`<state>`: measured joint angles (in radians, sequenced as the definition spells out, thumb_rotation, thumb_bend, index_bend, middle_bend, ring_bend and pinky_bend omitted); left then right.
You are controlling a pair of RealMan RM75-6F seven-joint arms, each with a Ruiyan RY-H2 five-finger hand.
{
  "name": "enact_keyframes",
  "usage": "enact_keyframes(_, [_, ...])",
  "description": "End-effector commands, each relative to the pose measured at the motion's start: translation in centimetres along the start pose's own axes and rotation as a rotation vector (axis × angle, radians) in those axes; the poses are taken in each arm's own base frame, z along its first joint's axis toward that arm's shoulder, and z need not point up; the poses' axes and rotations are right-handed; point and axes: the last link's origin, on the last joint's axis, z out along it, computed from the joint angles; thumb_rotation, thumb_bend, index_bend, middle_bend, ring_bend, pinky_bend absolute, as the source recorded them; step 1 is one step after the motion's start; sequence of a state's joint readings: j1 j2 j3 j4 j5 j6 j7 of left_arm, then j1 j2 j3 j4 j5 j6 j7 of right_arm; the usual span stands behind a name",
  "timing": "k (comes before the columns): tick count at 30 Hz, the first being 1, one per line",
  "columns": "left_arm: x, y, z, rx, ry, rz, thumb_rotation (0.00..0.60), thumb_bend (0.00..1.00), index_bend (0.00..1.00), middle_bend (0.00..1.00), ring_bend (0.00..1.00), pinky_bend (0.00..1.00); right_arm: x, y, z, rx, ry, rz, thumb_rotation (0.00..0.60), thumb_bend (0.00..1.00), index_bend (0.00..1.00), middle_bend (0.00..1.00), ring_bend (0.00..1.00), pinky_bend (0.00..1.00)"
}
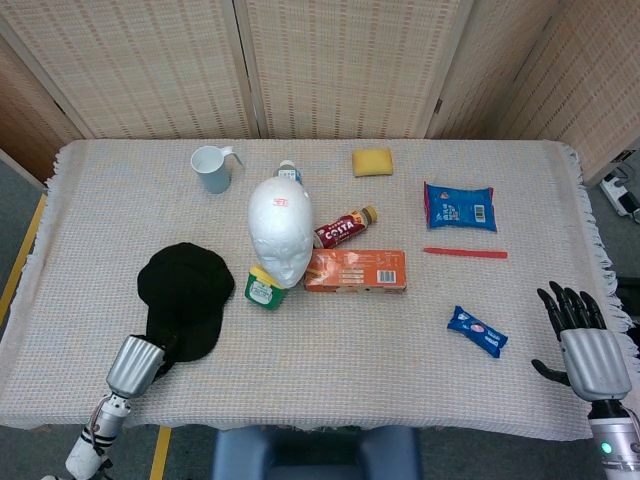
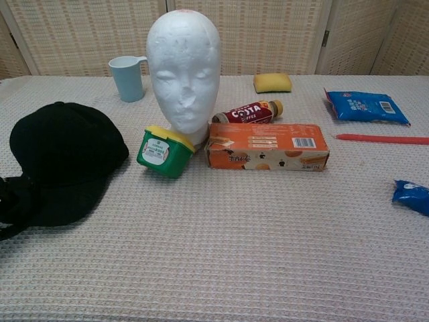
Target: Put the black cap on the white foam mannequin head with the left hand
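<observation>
The black cap lies on the cloth at the front left, with its brim pointing at the table's near edge. My left hand grips the brim's end, dark fingers curled over it, and the crown stands tipped up a little. The white foam mannequin head stands upright to the right of the cap, bare. My right hand hovers at the front right edge, fingers spread, holding nothing.
A green tub with a yellow lid leans at the mannequin's base, between it and the cap. An orange box and a Costa bottle lie to its right. Further off are a blue cup, a yellow sponge, blue packets and a red stick.
</observation>
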<state>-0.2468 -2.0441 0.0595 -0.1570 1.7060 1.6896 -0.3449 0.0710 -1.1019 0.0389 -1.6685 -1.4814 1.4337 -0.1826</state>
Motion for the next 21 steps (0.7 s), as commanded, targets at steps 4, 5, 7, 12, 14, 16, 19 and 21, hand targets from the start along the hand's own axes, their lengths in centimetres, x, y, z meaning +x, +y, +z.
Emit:
enact_keyframes(4, [0.8,-1.1,0.9,0.047,0.053,-0.002,0.600,0.46,0.64,1.00,0.99,1.00,0.0,-0.1,0.0,0.009,-0.015,0.001,0.600,0.06,0.00,0.00,0.00,0.00])
enact_keyframes(5, [1.0,-1.3,1.0,0.055,0.060,0.001,0.600,0.46,0.64,1.00,0.99,1.00,0.0,-0.1,-0.1,0.011,-0.017,0.002,0.600,0.06,0.00,0.00,0.00,0.00])
enact_keyframes(7, [1.3,-1.8,1.2,0.070,0.077,0.012,0.600,0.48,0.65,1.00,0.99,1.00,0.1,-0.1,-0.1,0.014,-0.020,0.003,0.600,0.06,0.00,0.00,0.00,0.00])
enact_keyframes(12, [2.4,-3.0,1.6,0.086,0.120,0.040,0.600,0.50,0.66,1.00,0.99,1.00,0.1,-0.2,-0.2,0.020,-0.029,0.005,0.600,0.06,0.00,0.00,0.00,0.00])
enact_keyframes(14, [3.1,-3.5,1.9,0.087,0.151,0.050,0.600,0.50,0.66,1.00,0.99,1.00,0.0,-0.2,-0.2,0.022,-0.034,0.006,0.600,0.06,0.00,0.00,0.00,0.00])
enact_keyframes(16, [4.0,-4.0,2.2,0.093,0.199,0.052,0.600,0.51,0.67,1.00,0.99,1.00,0.0,-0.2,-0.2,0.023,-0.037,0.007,0.600,0.06,0.00,0.00,0.00,0.00])
enact_keyframes(19, [5.6,-4.7,2.9,0.103,0.296,0.046,0.600,0.52,0.67,1.00,0.99,1.00,0.0,-0.2,-0.2,0.023,-0.041,0.009,0.600,0.06,0.00,0.00,0.00,0.00])
enact_keyframes(21, [6.7,-5.1,3.5,0.104,0.359,0.046,0.600,0.52,0.67,1.00,0.99,1.00,0.0,-0.2,-0.2,0.024,-0.045,0.009,0.600,0.06,0.00,0.00,0.00,0.00])
